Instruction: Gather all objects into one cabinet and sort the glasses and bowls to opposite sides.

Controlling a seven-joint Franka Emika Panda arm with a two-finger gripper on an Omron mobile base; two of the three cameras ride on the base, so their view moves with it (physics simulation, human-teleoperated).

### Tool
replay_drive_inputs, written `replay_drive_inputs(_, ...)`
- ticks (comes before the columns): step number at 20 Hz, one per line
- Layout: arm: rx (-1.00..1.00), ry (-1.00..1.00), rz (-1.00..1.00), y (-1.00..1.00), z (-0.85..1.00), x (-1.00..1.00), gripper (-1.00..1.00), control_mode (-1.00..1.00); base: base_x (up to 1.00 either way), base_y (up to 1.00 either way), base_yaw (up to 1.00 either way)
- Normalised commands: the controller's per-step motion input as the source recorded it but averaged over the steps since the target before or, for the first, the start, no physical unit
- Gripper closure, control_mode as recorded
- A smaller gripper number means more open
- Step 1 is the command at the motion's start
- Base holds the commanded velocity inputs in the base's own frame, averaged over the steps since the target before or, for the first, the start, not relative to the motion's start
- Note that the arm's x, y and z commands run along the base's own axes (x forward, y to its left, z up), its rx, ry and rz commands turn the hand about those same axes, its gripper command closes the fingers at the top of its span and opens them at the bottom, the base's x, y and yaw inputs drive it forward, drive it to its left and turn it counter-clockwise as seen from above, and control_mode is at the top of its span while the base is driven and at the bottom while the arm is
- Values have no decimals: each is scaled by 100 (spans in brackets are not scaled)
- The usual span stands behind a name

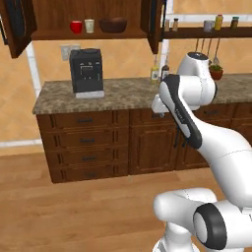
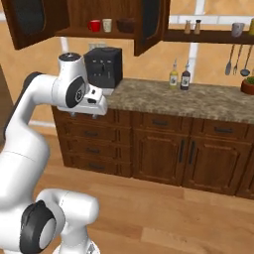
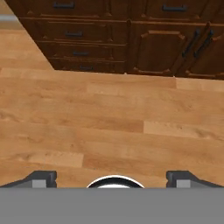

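Left base view: cabinet (image 1: 49,33) open, both doors swung out. On its shelf board the red cup (image 1: 76,26) sits left of centre, the cream cup (image 1: 89,25) just beside it, and the bowl (image 1: 112,25) further right, clear of the cups. The grey mug (image 1: 208,25) is not in there; it stands on the doorless wall shelf (image 1: 197,33) left of its middle, among spice shakers. The arm is folded low in front of the worktop (image 1: 123,93), nowhere near either shelf.

Right base view: same layout: red cup (image 2: 94,25), cream cup (image 2: 107,25), bowl (image 2: 126,25) on the cabinet shelf (image 2: 94,33), grey mug (image 2: 237,29) on the wall shelf (image 2: 208,35). The coffee machine (image 2: 104,67) sits at the worktop's left end, under the cabinet.

Hand view: gripper (image 3: 111,178) points down at the floor, jaws spread wide, nothing between them.

Risks, as I judge them: the mug is the one item left, and it's well off to the side, so the base probably has to drive. A high reach may clip the open right cabinet door (image 2: 151,25) or knock the shakers next to the mug. Placing it must keep to the cup side, away from the bowl.
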Motion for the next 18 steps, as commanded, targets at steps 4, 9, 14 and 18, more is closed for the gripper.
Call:
replay_drive_inputs(4,0,0,0,0,0,0,-100,100,0,-100,18)
replay_drive_inputs(9,0,0,0,0,0,0,-100,100,0,-100,8)
replay_drive_inputs(14,0,0,0,0,0,0,-100,100,12,-100,0)
replay_drive_inputs(18,0,0,0,0,0,0,-100,100,51,-100,0)
